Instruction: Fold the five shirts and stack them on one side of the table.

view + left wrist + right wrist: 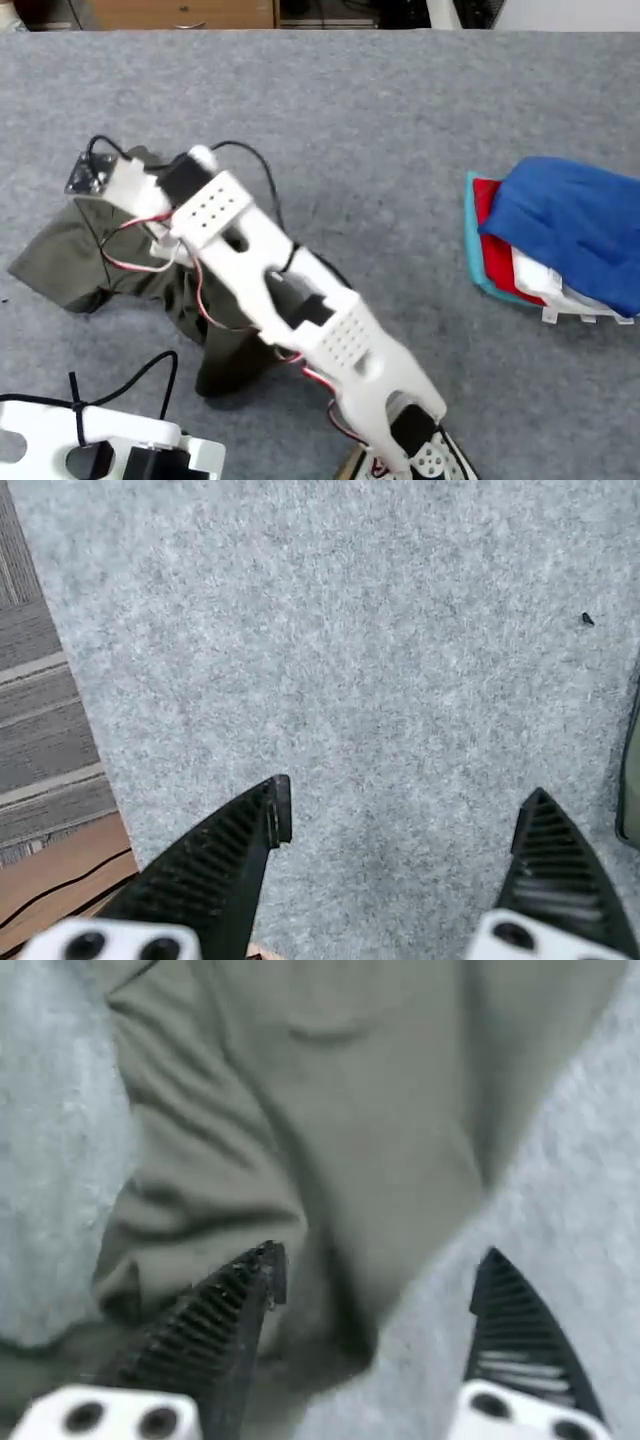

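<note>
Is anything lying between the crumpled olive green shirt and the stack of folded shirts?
Nothing visible does: between the olive green shirt and the blue-topped stack there is only grey felt table, with the white right arm stretched over it.

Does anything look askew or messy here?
Yes. The blue shirt sits bunched and skewed over the lower shirts, which jut out unevenly. The olive shirt lies crumpled beneath the open right gripper.

Grey felt is covering the table (400, 100). A wooden cabinet (185, 13) is standing beyond its far edge, and striped grey flooring (40, 710) is showing beside it.
</note>
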Robot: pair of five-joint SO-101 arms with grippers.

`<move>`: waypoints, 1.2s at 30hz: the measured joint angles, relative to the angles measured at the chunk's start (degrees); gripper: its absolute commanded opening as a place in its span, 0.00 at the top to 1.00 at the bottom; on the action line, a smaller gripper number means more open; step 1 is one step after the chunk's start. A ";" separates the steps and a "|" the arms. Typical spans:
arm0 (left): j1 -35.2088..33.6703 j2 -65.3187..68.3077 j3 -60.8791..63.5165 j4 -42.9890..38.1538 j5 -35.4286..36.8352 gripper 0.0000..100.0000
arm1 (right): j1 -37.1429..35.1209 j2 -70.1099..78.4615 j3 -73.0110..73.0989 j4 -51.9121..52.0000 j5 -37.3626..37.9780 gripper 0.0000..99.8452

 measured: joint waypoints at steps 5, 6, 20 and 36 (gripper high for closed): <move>0.00 0.00 0.00 0.00 0.00 0.65 | -0.62 8.00 0.00 -0.88 -0.18 0.74; 0.00 0.00 0.00 0.00 0.00 0.65 | -0.70 8.88 0.00 -0.88 0.26 0.78; 0.00 0.00 0.00 0.00 0.00 0.65 | 4.75 8.53 -7.56 7.82 7.21 1.00; 2.29 0.00 0.18 0.00 0.00 0.65 | 41.85 -24.26 12.57 8.00 6.15 1.00</move>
